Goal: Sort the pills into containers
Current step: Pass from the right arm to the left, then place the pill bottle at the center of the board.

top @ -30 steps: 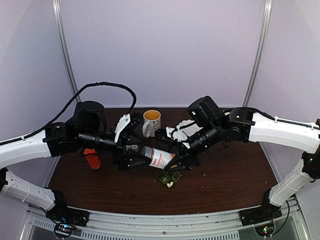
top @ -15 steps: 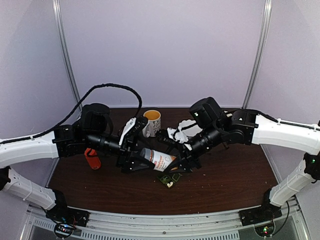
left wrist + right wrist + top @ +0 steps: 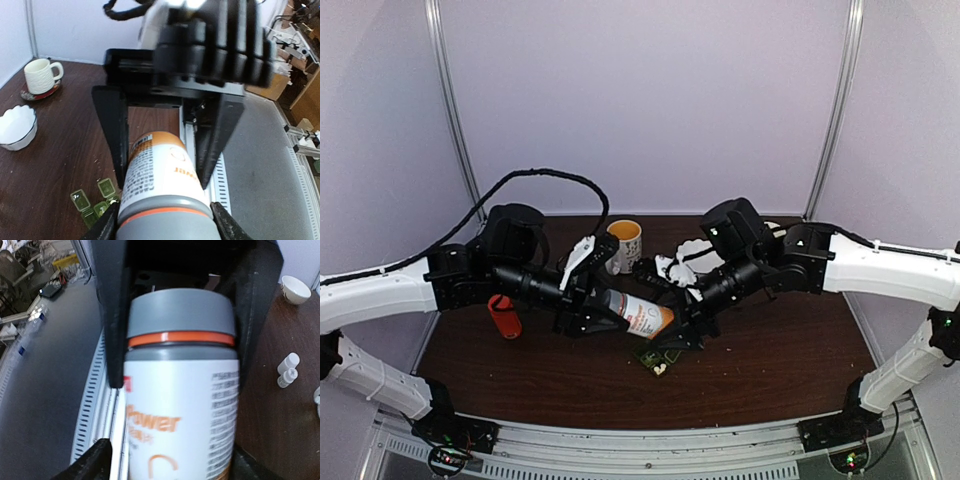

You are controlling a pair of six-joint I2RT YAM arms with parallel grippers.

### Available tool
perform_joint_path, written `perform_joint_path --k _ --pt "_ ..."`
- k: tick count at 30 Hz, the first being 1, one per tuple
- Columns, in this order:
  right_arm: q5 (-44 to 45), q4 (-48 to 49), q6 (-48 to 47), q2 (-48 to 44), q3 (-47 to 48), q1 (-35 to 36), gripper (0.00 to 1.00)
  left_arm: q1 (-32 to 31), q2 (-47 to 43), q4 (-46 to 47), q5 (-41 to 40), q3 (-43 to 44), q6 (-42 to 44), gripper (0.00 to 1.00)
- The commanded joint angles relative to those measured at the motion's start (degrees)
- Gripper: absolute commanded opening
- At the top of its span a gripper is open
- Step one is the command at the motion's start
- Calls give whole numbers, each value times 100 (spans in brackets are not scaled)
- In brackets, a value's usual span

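A pill bottle (image 3: 638,314) hangs on a slant above the middle of the dark surface (image 3: 770,370), caught between the two arms. Its grey cap points toward the left arm and its orange base toward the right.

The left end effector (image 3: 600,308) is closed on the cap. In both wrist views its black fingers (image 3: 111,315) press against the cap's sides.

The right end effector (image 3: 672,322) stands about three-quarters open around the base end. From the left wrist its fingers (image 3: 112,135) look flush with the label. From its own camera a thin strip of background shows beside one fingertip, so I cannot tell whether it truly grips.

The bottle fills the lower middle of the left wrist view and the middle of the right one. Its label is cut off and only partly readable.

The green pill box (image 3: 662,355) lies on the surface just below the bottle's base end. Two lids (image 3: 106,189) stand open, but the cap and a finger hide the rest of the box. What the compartments hold cannot be made out. Pale pieces in the box's front compartment are too small to name.

Behind the bottle stand a cream mug (image 3: 623,242) and a white scalloped bowl (image 3: 16,127). A red cylinder (image 3: 503,317) is half hidden behind the left arm. Two small white bottles (image 3: 287,369) show only at the edge of the right wrist view.
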Motion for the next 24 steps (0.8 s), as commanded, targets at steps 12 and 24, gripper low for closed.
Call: perform_joint_path --k 12,24 --pt "2217 2395 601 -1217 -1719 9 100 896 1020 -4422 -3814 1929 -405 41" --pt "2935 2853 928 -1689 -2187 -9 100 2067 2759 -4618 -3880 2576 -2 38"
